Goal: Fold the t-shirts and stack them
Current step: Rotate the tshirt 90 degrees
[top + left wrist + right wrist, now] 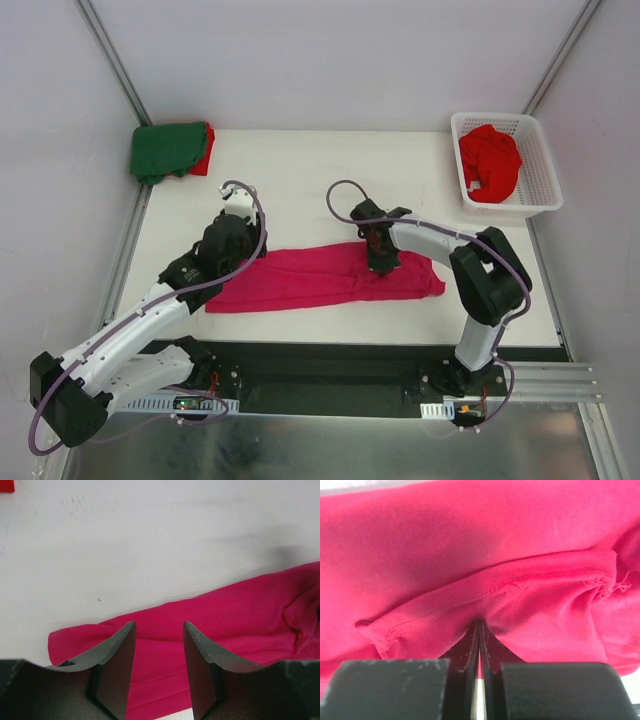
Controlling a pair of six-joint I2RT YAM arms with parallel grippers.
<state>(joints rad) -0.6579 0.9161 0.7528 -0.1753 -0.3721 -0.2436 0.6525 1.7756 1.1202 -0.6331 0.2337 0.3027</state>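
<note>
Burying right hand [479,627] — magenta t-shirt [470,545]

Left arm [130,338] and right arm [487,285]: white link shells joined by black joint housings, black again at wrist and base. A lavender cable [263,228] runs along each arm. Jaws: matte dark-grey, wedge-shaped, with faintly scuffed, speckled edges.

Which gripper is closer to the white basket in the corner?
Right. The right gripper pinches the pink shirt mid-table, left of the basket and closer to the arms' bases. The left gripper is open over the shirt's left end, much farther away.
</note>
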